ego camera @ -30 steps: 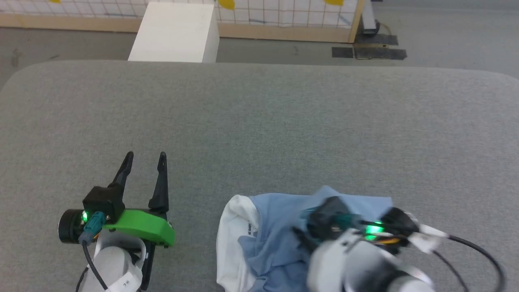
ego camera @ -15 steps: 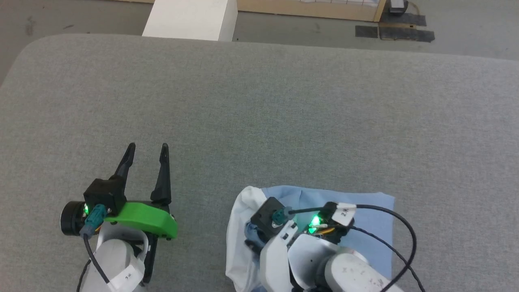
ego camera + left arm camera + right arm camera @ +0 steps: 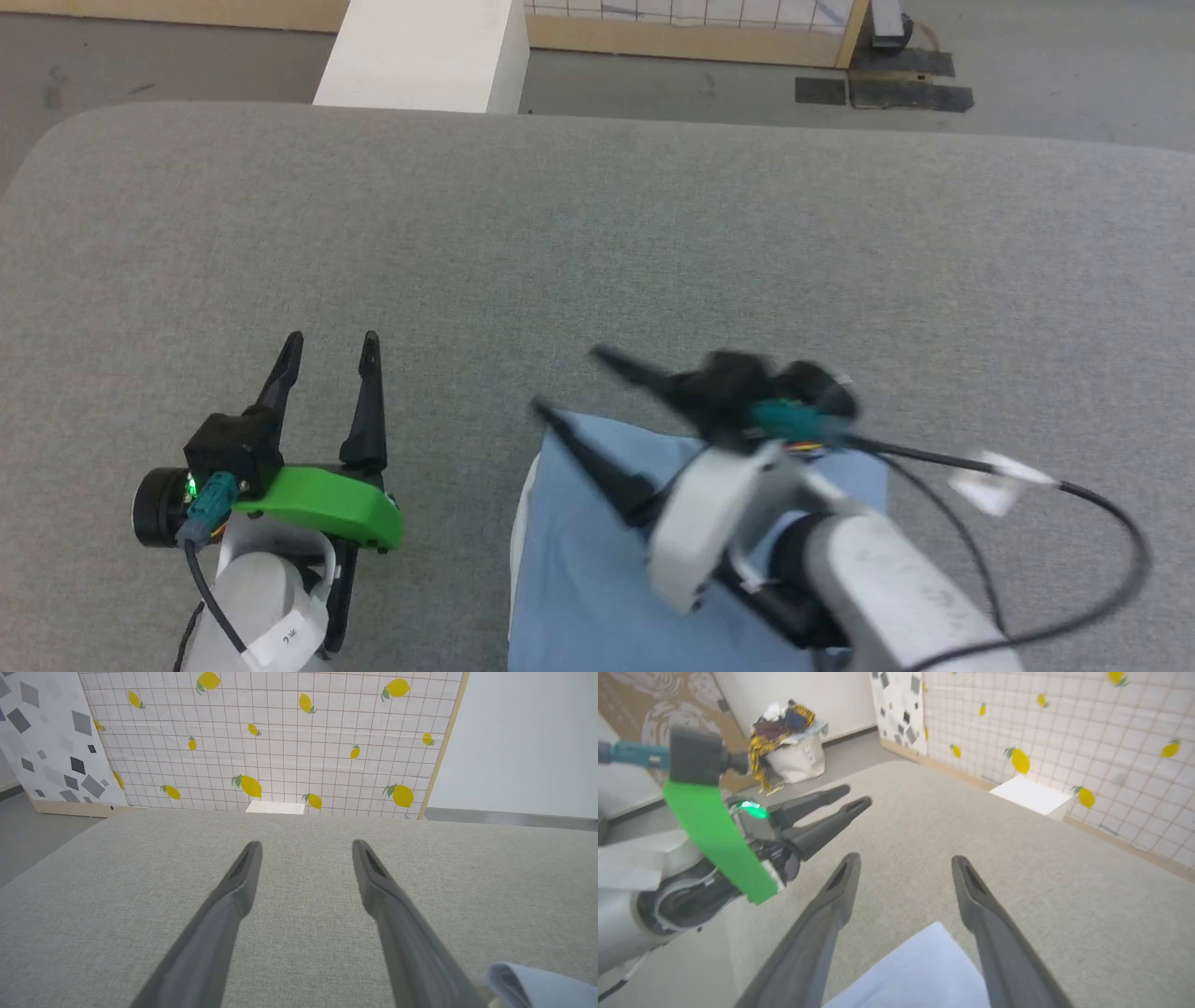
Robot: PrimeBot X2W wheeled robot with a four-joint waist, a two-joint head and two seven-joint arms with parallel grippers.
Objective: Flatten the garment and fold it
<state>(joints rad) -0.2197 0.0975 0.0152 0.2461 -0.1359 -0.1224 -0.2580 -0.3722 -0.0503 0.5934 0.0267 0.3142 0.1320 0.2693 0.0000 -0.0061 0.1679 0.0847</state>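
Note:
The garment (image 3: 579,569) lies near the table's front edge as a smooth light blue layer, with a thin white strip along its left side. My right gripper (image 3: 569,381) hangs open above its far left corner, nothing between the fingers, and the pale forearm covers the garment's right part. In the right wrist view the blue cloth (image 3: 920,975) shows below the open right gripper (image 3: 904,858). My left gripper (image 3: 332,343) rests open over bare table, left of the garment. A blue fold (image 3: 537,984) shows at the lower right of the open left gripper (image 3: 306,844).
The grey fabric-covered table (image 3: 653,233) stretches wide ahead and to both sides. A white box (image 3: 420,51) stands on the floor past its far edge, before a lemon-patterned panel (image 3: 280,742). A bag heaped with clothes (image 3: 791,751) sits on the floor off to the left.
My right gripper has opened, let go of the garment and swung up and forward. The garment now shows a flat blue top where crumpled cloth and white collar showed. The head camera shifted.

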